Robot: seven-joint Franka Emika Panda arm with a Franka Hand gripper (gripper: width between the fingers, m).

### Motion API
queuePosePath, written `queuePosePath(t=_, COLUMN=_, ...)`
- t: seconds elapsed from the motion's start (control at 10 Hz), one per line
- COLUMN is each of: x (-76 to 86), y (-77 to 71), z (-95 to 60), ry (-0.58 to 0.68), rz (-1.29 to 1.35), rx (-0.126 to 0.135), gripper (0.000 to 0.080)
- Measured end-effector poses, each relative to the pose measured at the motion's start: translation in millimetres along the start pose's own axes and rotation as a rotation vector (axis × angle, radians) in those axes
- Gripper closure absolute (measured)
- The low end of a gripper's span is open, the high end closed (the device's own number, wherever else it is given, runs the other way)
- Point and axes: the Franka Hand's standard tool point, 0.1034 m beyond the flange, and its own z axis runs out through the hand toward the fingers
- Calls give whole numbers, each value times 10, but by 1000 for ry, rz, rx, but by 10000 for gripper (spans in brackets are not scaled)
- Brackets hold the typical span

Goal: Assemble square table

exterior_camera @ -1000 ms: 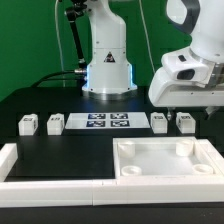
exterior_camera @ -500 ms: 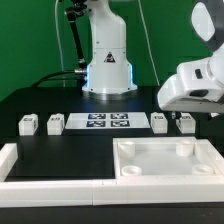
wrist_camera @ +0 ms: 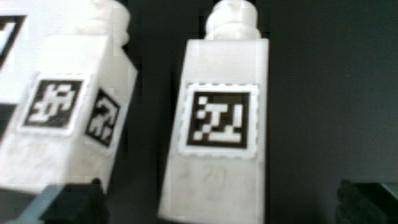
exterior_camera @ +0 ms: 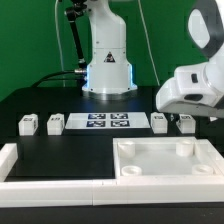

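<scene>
The gripper [wrist_camera: 214, 206] fingers [wrist_camera: 63, 205] stand wide apart, one on either side of a white leg [wrist_camera: 217, 70] bearing a black-and-white square tag [wrist_camera: 221, 118]. The square table slab [exterior_camera: 150, 166] lies flat in front, toward the exterior view's right.

leg [wrist_camera: 221, 110] close beside neighbour leg [wrist_camera: 71, 105], narrow gap

White slab [exterior_camera: 165, 160] in front, four legs [exterior_camera: 28, 124] behind, marker board [exterior_camera: 107, 122] between them
</scene>
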Motion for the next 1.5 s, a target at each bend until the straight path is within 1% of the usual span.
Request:
queuePosePath(t=0.1, x=-11, y=-59, z=71, ry=-26, rz=41, rx=32, gripper=151)
queuePosePath(t=0.2, x=-23, y=-110, z=110, ry=-45, rz=82, rx=59, gripper=151)
queuePosePath(t=0.3, x=-23, y=-113, z=124, ry=-50, rz=87, rx=63, gripper=151)
queuePosePath(t=0.4, x=-24, y=-98, z=122, ry=-64, rz=107, rx=90, gripper=151)
queuePosePath(t=0.6, x=-15, y=-82, z=123, ry=-60, rz=104, rx=85, gripper=151)
queuePosePath(t=0.8, x=-13, y=-77, z=123, ry=-60, rz=105, rx=85, gripper=422)
queuePosePath(t=0.9, x=-13, y=-76, z=123, ry=-60, rz=105, rx=85, gripper=422)
queuePosePath(t=1.0, x=-12, y=-77, z=122, ry=-60, rz=105, rx=86, gripper=510)
queuePosePath(t=1.5, x=-12, y=-76, z=122, ry=-60, rz=105, rx=86, gripper=509)
